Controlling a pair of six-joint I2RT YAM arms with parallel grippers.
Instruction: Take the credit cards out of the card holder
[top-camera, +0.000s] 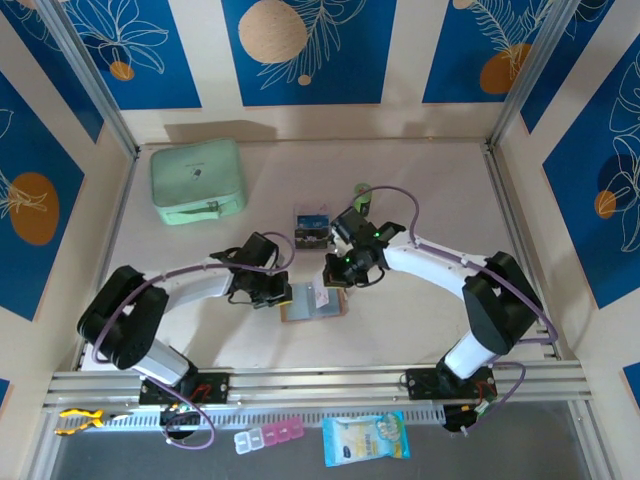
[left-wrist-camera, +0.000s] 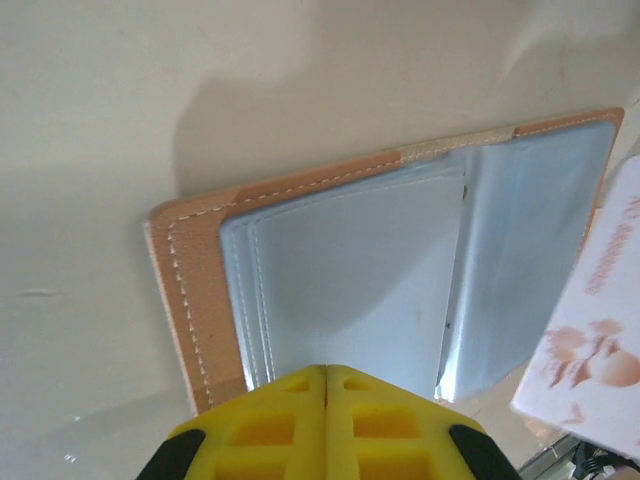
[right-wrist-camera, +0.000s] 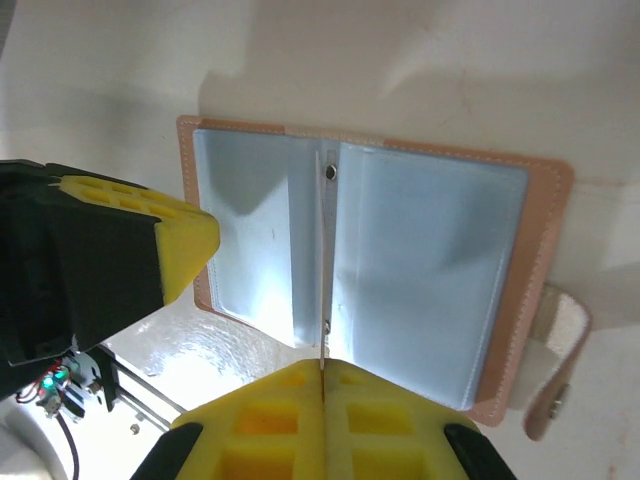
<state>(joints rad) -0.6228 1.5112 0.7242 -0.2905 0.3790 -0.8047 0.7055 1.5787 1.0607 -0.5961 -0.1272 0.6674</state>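
Both closed, left gripper (left-wrist-camera: 325, 385) and right gripper (right-wrist-camera: 322, 375) hung over the open card holder (right-wrist-camera: 430, 270) mid-frame; better pin one flap (right-wrist-camera: 250, 230) first.

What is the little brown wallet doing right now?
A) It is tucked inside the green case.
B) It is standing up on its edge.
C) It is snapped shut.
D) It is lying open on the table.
D: the card holder lies spread open on the table, its grey pocket pages facing up and its snap tab undone at one side.
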